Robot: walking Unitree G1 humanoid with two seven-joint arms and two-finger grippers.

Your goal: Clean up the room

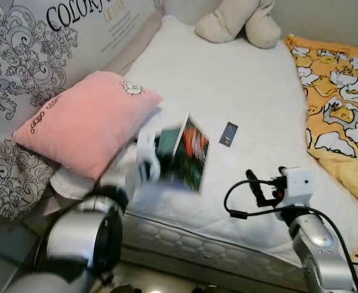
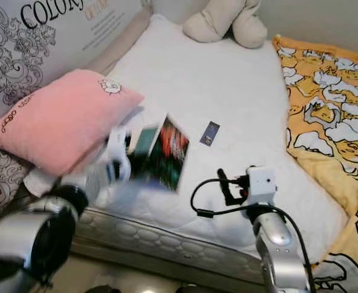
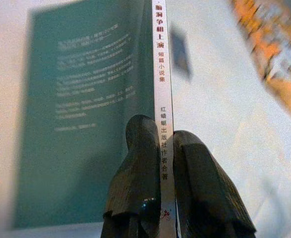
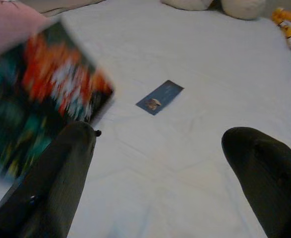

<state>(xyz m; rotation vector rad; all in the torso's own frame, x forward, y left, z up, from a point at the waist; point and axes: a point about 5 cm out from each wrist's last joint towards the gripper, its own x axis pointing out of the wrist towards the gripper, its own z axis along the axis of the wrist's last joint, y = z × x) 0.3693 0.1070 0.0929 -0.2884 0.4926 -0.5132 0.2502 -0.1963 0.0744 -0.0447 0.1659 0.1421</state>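
Book [image 1: 185, 152] | pinched at spine by left claw [image 3: 166, 163], above bed [image 1: 239, 91] | right claw [image 4: 160, 163] open, card [image 1: 229, 134] ahead

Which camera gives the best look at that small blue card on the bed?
The right wrist view: the small blue card is clearest there. Both eye views show it small beside the book; the left wrist view shows it blurred.

my arms are rounded silver shells with black joints, my right wrist [image 1: 297, 183] carries a white boxy block looped by a black cable, and each claw has two thick matte-black fingers [image 4: 261, 173].
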